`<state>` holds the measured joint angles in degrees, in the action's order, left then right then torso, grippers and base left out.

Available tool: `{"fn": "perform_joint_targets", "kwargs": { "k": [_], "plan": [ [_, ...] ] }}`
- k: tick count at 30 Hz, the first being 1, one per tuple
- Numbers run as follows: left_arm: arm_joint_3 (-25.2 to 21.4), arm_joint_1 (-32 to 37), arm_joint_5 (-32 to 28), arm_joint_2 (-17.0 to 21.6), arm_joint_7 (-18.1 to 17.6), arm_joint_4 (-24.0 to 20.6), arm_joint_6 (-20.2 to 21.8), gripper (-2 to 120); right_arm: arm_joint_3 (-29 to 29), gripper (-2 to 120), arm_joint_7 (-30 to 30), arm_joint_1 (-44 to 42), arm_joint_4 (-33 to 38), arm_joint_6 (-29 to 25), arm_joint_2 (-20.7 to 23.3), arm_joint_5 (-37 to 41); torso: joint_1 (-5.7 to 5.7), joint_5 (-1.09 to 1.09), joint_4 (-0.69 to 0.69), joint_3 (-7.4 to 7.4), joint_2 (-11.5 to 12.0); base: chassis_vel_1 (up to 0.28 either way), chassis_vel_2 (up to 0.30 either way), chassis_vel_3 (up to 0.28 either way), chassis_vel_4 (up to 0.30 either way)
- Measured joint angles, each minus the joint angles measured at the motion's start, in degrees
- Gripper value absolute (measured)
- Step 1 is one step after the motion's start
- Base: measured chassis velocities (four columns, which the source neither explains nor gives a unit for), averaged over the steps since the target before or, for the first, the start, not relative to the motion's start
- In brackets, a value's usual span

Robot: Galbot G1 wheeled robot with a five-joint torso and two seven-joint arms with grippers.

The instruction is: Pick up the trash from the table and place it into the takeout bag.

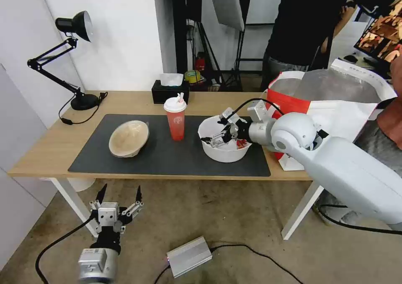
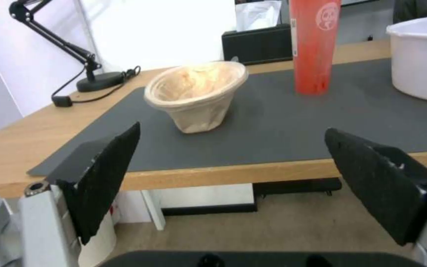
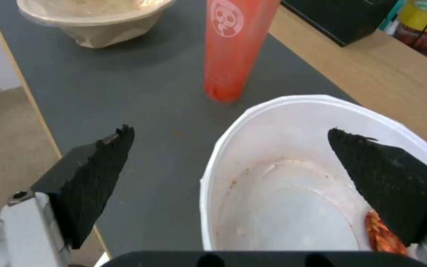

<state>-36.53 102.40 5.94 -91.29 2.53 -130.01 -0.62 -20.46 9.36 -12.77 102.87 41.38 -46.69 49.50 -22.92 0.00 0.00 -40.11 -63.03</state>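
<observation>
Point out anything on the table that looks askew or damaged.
The beige pulp bowl sits upright on the dark mat, its mouth facing up and its wall crumpled. The red drink cup and the white bowl stand upright.

Light: bright, even, soft.
Shadows: faint under the beige bowl (image 1: pixel 128 138) on the mat (image 1: pixel 167 158).
Wall (image 2: pixel 164 33): overexposed.
Wrist views: slightly soft.
Head-view edges: bowed.
</observation>
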Motion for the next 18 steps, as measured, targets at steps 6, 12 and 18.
{"fn": "perform_joint_targets", "kwargs": {
  "k": [6, 12, 18],
  "plan": [
    [-0.07, 0.00, -0.03, 0.01, 0.01, -0.02, 0.02, 100, -1.77, 100, -2.27, 0.25, -0.20, 0.00, -0.41, 1.16, 0.00, 0.00, 0.00, 0.00, 0.00, 0.000, 0.000, 0.000, 0.000],
    [-0.15, -0.02, -0.06, 0.01, 0.01, -0.14, 0.03, 100, -2.81, 100, -4.91, 0.35, -0.21, 0.01, -0.59, 2.59, 0.00, 0.00, 0.00, 0.00, 0.00, 0.000, 0.000, 0.000, 0.000],
    [-0.16, -0.02, -0.08, 0.01, 0.00, -0.19, 0.03, 100, -3.63, 100, -6.66, 0.33, -0.11, 0.01, -0.51, 3.39, 0.00, 0.00, 0.00, 0.00, 0.00, 0.000, 0.000, 0.000, 0.000]
  ]
}}
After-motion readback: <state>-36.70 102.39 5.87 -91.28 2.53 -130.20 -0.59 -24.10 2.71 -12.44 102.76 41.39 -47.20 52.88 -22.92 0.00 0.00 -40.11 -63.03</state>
